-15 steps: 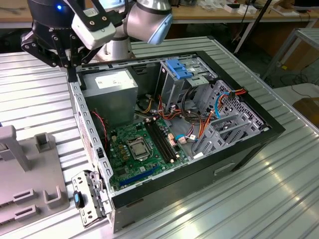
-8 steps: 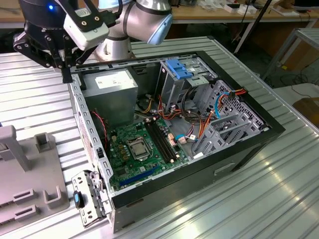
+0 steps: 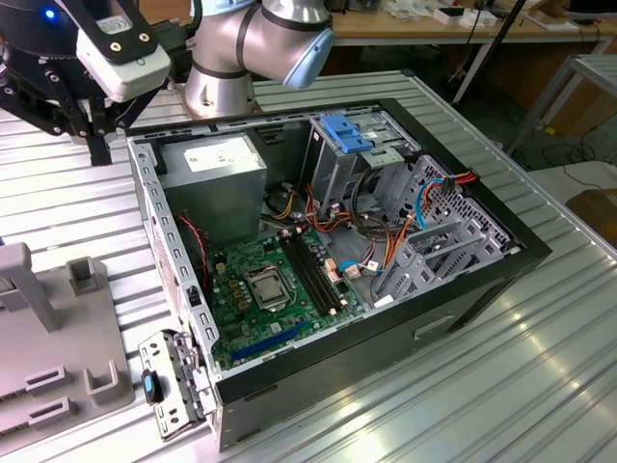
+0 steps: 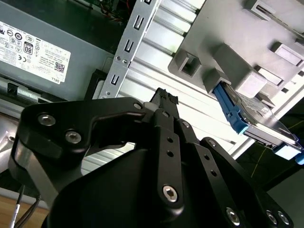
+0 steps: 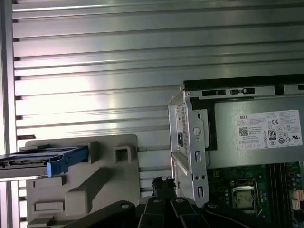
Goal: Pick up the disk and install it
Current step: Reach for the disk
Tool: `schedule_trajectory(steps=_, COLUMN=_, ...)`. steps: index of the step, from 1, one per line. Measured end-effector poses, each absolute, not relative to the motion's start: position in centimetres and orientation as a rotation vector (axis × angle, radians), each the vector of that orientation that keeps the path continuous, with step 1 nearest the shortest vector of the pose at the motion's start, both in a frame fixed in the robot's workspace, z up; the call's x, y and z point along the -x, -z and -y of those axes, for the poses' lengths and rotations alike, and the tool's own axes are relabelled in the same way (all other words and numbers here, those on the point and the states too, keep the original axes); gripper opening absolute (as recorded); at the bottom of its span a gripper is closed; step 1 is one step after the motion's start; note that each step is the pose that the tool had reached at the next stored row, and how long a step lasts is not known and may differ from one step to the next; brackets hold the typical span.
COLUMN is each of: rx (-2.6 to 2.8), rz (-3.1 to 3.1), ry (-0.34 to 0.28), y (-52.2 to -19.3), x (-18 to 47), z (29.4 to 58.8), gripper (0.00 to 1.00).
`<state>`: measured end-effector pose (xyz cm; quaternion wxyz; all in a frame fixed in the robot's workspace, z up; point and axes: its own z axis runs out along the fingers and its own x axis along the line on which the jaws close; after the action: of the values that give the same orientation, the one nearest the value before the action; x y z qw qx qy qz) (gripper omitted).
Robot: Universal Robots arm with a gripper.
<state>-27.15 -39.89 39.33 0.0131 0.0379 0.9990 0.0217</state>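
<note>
Clearly the disk (image 5: 42,160) rests on the grey stand (image 5: 95,190), apart from the end effector (image 5: 164,182); jaws together, empty.

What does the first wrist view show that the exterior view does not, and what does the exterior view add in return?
From the first wrist view: the disk, resting on the grey fixture, apart from the computer case.
From the exterior view: the robot arm, the blue bracket on top of the drive bay, and the orange and blue cables inside the case.
Shared: the grey fixture, the open computer case, the power supply, the processor socket and the ribbed metal table.
</note>
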Motion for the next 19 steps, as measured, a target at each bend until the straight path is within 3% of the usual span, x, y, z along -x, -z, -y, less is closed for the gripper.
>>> schedule_trajectory(steps=19, rx=-0.118, rz=-3.113, ry=-0.068, y=-39.3, x=32.4, z=39.2, gripper=0.11)
